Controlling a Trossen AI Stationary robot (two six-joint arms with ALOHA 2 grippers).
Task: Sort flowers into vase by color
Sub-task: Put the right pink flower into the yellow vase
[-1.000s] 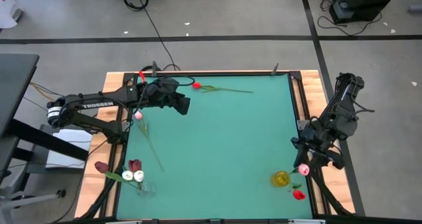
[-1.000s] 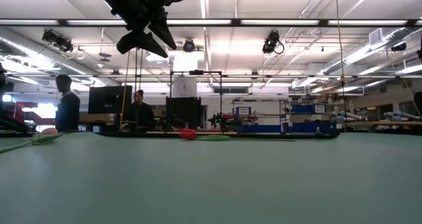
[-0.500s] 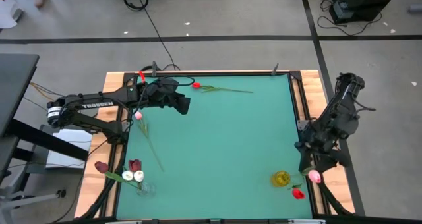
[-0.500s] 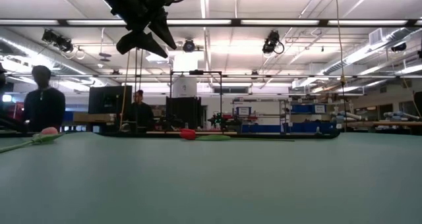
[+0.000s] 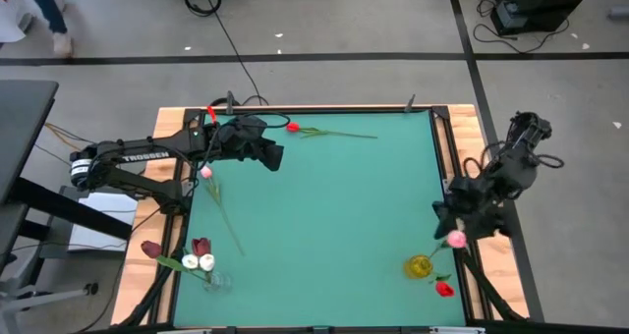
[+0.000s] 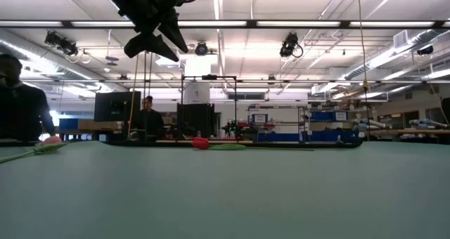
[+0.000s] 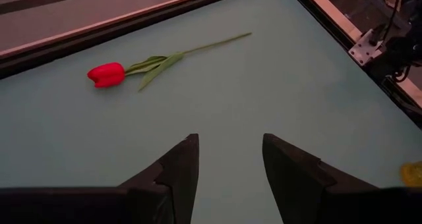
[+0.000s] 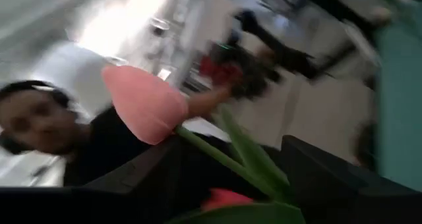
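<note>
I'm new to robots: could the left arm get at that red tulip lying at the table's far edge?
Probably yes. The left gripper hovers with fingers open just short of the red tulip, and only bare green table lies between them.

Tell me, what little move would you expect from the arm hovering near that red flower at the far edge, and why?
Probably a short descent toward the red tulip. The left gripper hangs above the green mat with its fingers apart and nothing between them, and that tulip lies flat just ahead, not in any vase. The right gripper is busy by the yellow vase with a pink tulip.
</note>
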